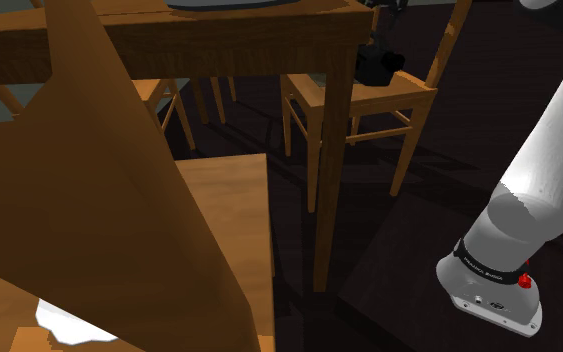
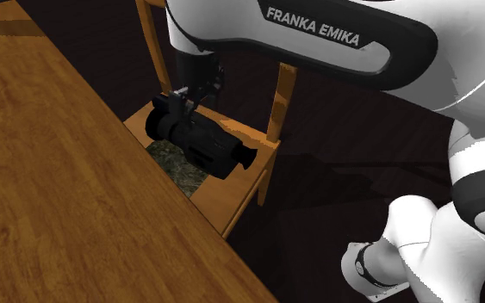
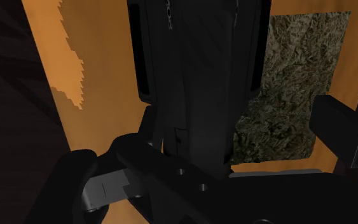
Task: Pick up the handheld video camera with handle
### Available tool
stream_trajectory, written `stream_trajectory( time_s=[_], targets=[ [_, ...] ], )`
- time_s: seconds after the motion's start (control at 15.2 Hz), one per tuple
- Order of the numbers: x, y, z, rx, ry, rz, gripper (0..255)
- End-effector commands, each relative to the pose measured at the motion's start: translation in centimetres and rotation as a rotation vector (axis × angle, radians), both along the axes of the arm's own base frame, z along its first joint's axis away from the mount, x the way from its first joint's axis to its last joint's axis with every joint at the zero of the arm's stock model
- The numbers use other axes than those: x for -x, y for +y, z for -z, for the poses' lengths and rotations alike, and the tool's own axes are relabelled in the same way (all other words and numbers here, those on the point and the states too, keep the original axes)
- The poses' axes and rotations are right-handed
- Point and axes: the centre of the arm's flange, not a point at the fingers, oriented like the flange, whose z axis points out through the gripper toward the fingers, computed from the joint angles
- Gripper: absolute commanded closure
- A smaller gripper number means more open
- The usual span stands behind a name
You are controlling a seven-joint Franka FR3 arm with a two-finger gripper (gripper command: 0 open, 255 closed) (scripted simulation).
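The handheld video camera (image 2: 199, 142), a black body, lay lengthwise on the seat of a wooden chair (image 2: 236, 188), partly over a mottled green-brown cushion (image 2: 173, 163). Its eyepiece end pointed to the second exterior view's lower right. The tool (image 3: 219, 149) hung directly over its lens end with the fingers spread wide, one on each side of the body and gripping nothing. In the wrist view one finger stood just beside the body while the other stood clearly apart from it. A dark part crossed close in front of the tool, and we could not tell whether it was the camera's handle.

We judged the uneven straddle the first hazard. On closing, the nearer finger would meet the body first and shove or twist it across the cushion before the other arrived. The hold also looked set toward the lens end, so on lifting the rear might droop and the smooth casing swivel out between the fingers. If it slipped, the seat's edge was near and the floor (image 1: 419, 250) lay below. Space was tight as well. The chair's back posts (image 2: 282, 103) rose just beside the tool, and the counter (image 2: 59, 172) edge ran close along the seat. A careless lift or swing of the white arm (image 2: 318, 39) could therefore knock the camera or the tool against wood.
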Motion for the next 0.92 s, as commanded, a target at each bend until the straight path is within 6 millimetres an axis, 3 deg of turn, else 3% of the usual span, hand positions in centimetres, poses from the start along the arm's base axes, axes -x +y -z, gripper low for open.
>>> stream_trajectory(
  time_s=[0.0, 0.46, 0.59, 0.66, 0.86],
  targets=[
    [-0.3, -1.7, -0.9, -0.004, -0.002, 0.025, 0],
    [-0.3, -1.7, 3.1, -0.004, -0.002, 0.025, 0],
    [-0.3, -1.7, 3.1, -0.004, -0.002, 0.025, 0],
    [-0.3, -1.6, 3.1, -0.004, -0.002, 0.025, 255],
    [-0.3, -1.6, 3.1, -0.004, -0.002, 0.025, 255]
  ],
)
